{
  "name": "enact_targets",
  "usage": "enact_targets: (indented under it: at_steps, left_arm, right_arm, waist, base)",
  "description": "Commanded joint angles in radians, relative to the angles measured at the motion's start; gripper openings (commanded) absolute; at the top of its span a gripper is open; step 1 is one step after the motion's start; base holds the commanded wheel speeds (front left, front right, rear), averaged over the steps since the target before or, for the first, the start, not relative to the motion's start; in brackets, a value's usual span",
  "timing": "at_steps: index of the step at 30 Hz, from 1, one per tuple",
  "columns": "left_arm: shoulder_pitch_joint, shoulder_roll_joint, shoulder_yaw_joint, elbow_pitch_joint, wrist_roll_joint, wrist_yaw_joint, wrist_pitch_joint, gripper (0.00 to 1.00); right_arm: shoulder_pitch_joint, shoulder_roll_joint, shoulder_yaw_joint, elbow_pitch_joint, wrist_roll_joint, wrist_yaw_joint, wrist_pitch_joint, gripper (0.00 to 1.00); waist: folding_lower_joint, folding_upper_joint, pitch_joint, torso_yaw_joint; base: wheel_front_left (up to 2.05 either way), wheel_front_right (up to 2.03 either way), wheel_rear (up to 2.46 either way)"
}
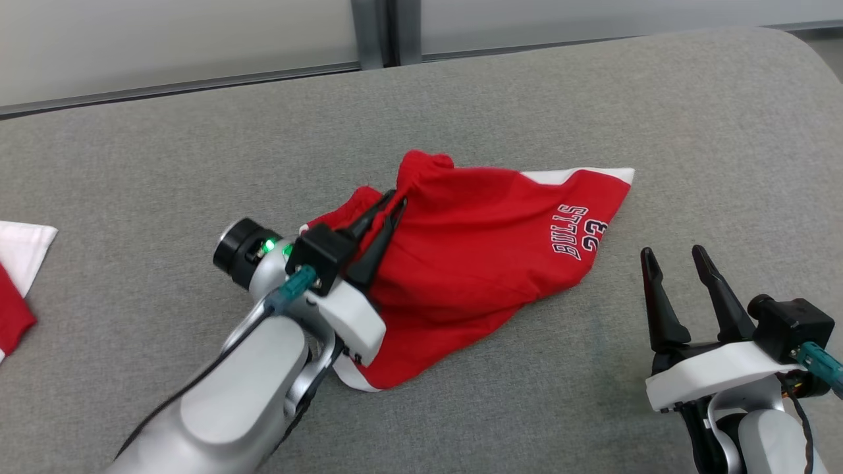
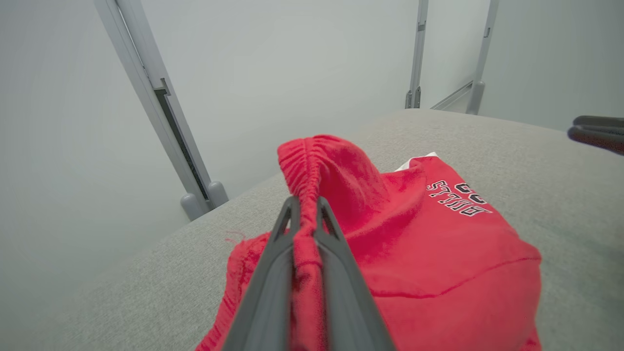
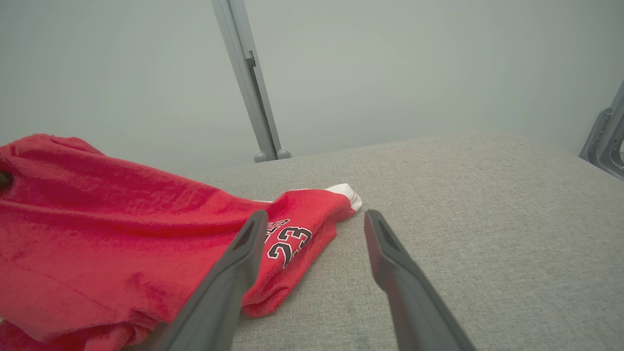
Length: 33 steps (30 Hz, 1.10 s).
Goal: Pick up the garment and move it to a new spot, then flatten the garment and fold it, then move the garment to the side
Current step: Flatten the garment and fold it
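The garment is a pair of red shorts with white trim and a "BULLS 23" print, lying crumpled in the middle of the grey padded surface. My left gripper is shut on its gathered waistband at the left end, and the pinched fabric stands up between the two dark fingers. The shorts spread leftward in the right wrist view. My right gripper stands open at the lower right, a short way right of the printed leg end, touching nothing.
Another red and white cloth lies at the left edge of the surface. A pale wall with grey metal posts runs behind the far edge. The rounded right corner of the surface is at the far edge, well beyond my right arm.
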Motion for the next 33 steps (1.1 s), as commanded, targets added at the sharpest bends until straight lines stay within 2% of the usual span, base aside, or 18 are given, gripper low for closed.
enact_targets:
  at_steps: [1,8,15,24,25,26,27,33]
  left_arm:
    - [0.039,0.020,-0.002,-0.047,0.009,0.020,-0.007,0.00]
    - [0.263,0.114,-0.050,-0.265,0.024,0.115,0.023,0.00]
    - [0.405,0.136,-0.088,-0.267,0.002,0.157,0.036,0.00]
    - [0.477,0.108,-0.104,-0.150,-0.077,0.106,0.047,0.00]
    - [0.482,0.100,-0.092,-0.143,-0.091,0.111,0.039,0.55]
    - [0.482,0.100,-0.092,-0.143,-0.091,0.111,0.039,0.55]
    - [0.482,0.096,-0.083,-0.142,-0.098,0.116,0.032,1.00]
    - [0.491,0.074,0.017,-0.217,-0.122,0.169,-0.020,1.00]
  right_arm:
    - [0.009,-0.003,-0.010,-0.007,-0.006,0.000,0.003,1.00]
    - [0.010,-0.001,-0.011,-0.027,-0.006,0.000,0.019,1.00]
    - [0.012,-0.006,-0.006,-0.033,-0.005,0.000,0.030,1.00]
    - [0.031,-0.009,-0.018,-0.041,-0.008,0.000,0.043,1.00]
    - [0.033,-0.010,-0.020,-0.043,-0.008,0.000,0.043,1.00]
    - [0.033,-0.010,-0.020,-0.043,-0.008,0.000,0.043,1.00]
    - [0.035,-0.011,-0.023,-0.046,-0.008,0.000,0.044,1.00]
    - [0.049,-0.016,-0.039,-0.065,-0.021,0.000,0.055,1.00]
  waist:
    - [0.0000,0.0000,-0.010,0.023]
    - [0.0000,0.0000,-0.011,0.063]
    - [0.0000,0.0000,-0.016,0.078]
    - [0.0000,0.0000,-0.032,0.080]
    - [0.0000,0.0000,-0.035,0.080]
    - [0.0000,0.0000,-0.035,0.080]
    - [0.0000,0.0000,-0.038,0.082]
    - [0.0000,0.0000,-0.065,0.091]
  base:
    - [0.00,0.00,0.00]
    - [0.00,0.00,0.00]
    - [0.00,0.00,0.00]
    - [0.00,0.00,0.00]
    - [0.00,0.00,0.00]
    - [0.00,0.00,0.00]
    - [0.00,0.00,0.00]
    - [0.00,0.00,0.00]
